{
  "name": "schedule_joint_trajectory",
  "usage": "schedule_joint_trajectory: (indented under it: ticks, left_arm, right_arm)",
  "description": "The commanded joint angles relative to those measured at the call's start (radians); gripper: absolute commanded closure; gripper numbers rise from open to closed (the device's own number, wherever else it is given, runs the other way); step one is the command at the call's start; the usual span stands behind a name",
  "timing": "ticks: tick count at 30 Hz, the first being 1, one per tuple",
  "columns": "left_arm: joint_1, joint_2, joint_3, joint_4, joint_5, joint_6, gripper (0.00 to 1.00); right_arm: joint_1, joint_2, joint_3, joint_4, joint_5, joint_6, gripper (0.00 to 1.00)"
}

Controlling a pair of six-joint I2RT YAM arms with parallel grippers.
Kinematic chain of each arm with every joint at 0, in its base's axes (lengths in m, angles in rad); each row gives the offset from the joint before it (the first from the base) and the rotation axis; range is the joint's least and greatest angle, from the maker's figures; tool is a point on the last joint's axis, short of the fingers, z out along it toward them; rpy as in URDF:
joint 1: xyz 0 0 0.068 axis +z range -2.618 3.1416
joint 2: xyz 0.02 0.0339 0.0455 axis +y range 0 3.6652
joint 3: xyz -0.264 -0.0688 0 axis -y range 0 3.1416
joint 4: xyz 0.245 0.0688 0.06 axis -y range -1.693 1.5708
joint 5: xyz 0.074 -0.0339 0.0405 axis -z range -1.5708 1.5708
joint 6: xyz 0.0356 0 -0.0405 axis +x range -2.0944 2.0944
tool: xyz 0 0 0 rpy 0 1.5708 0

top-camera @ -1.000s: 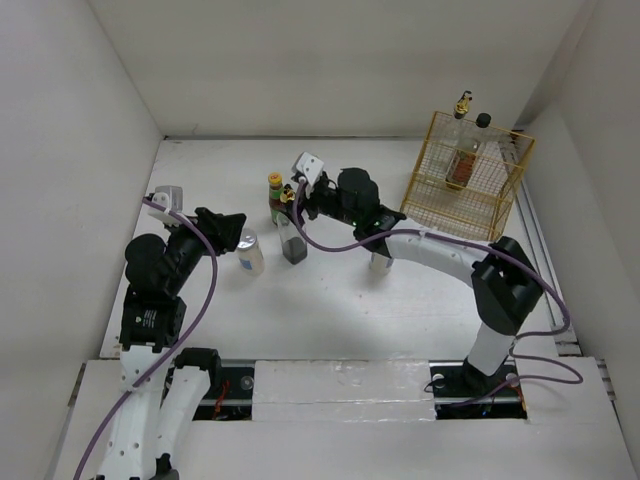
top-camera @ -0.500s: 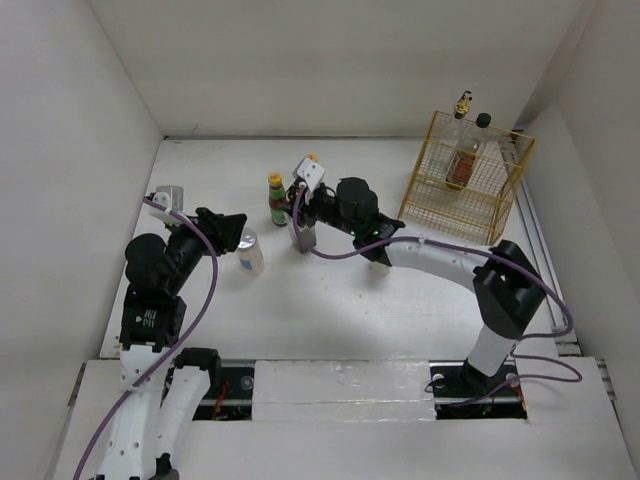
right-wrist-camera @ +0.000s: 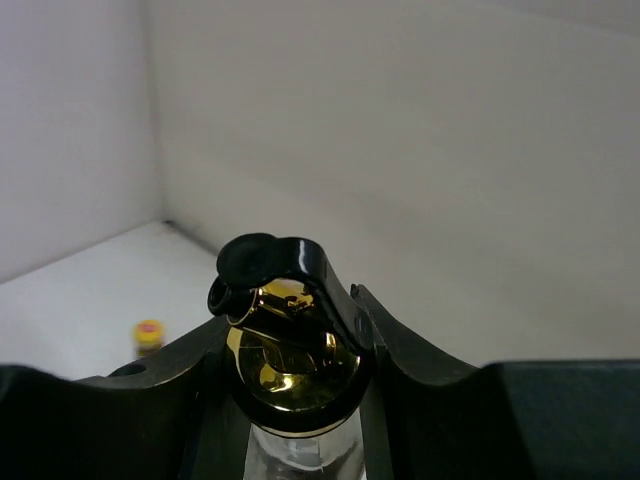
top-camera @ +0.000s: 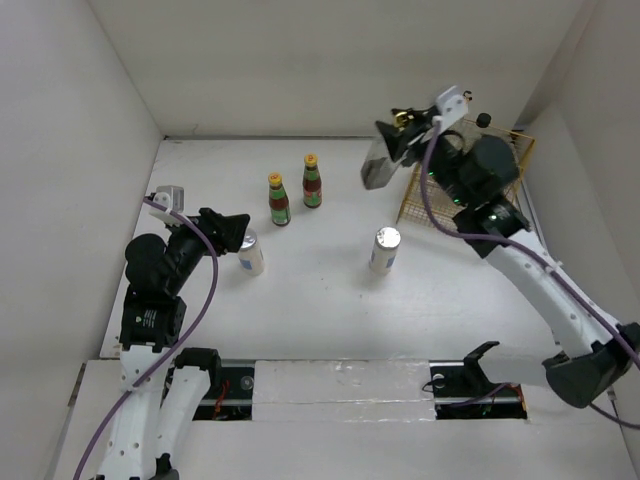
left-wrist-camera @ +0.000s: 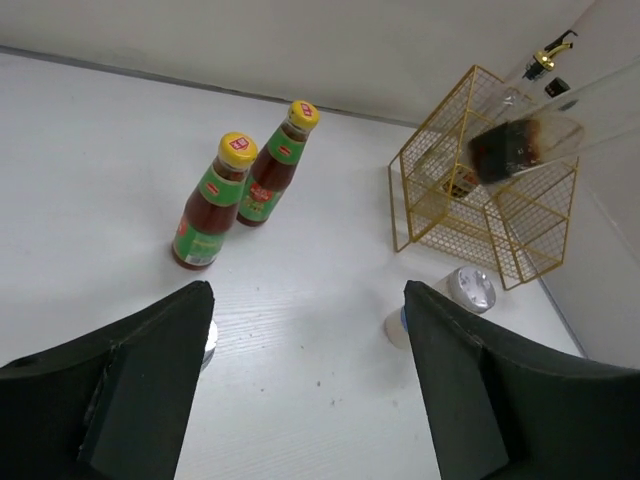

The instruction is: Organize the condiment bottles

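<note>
At the left, the left gripper [top-camera: 232, 228] is held high over the white worktop [top-camera: 330, 310]. Its jaws are wide apart and nothing is between them. A white shaker with a silver lid [top-camera: 250, 252] stands upright just beside it; in the left wrist view this shaker is mostly hidden behind one finger. Further in, a red-sauce bottle with a green neck and a yellow cap [top-camera: 278, 200] and a second red-sauce bottle of the same kind [top-camera: 312, 183] are set upright, close together. A second white silver-lidded shaker [top-camera: 384, 249] stands alone, between these bottles and the rack.

At the right, a clear glass bottle with dark sauce and a gold pourer cap [top-camera: 378, 165] is carried in the air by the right gripper [top-camera: 402, 135]. The gripper is closed around the bottle's top, and in the right wrist view the gold cap is seen pressed between the two fingers. The long axis of the bottle is tilted, with the cap toward the right and the bottom toward the left and downward.

The yellow wire rack [top-camera: 455, 205] lies just to the right of the held bottle and lower. Only the right arm is near it; the left arm is well apart. The coming move is therefore judged to be a short travel to the right, then setting the bottle upright and lowering it through the open top. A black-capped bottle [top-camera: 483, 120] already stands in the rack. Which compartment is free cannot be told.
</note>
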Motion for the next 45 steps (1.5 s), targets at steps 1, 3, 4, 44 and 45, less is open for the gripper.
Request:
schedule_joint_trajectory:
  ticks: [1,3,4,44,45]
  left_arm:
    - [0.006,0.004,-0.006,0.053,0.021,0.004,0.26]
    - [0.006,0.014,-0.006,0.053,0.021,0.004,0.16]
    - [0.006,0.014,-0.006,0.053,0.021,0.004,0.11]
    - [-0.004,0.046,0.003,0.053,0.031,0.004,0.33]
    - [-0.004,0.046,0.003,0.053,0.031,0.004,0.33]
  right_arm:
    - [-0.123,-0.089,0.063,-0.042,0.047,0.003,1.0]
    - [-0.224,-0.115,0.052,-0.067,0.047,0.012,1.0]
    - [-0.255,-0.126,0.052,-0.084,0.047,0.012,1.0]
    - [-0.812,0.433,0.649,-0.112,0.081,0.105,1.0]
    - [-0.821,0.444,0.649,-0.112,0.07,0.105,1.0]
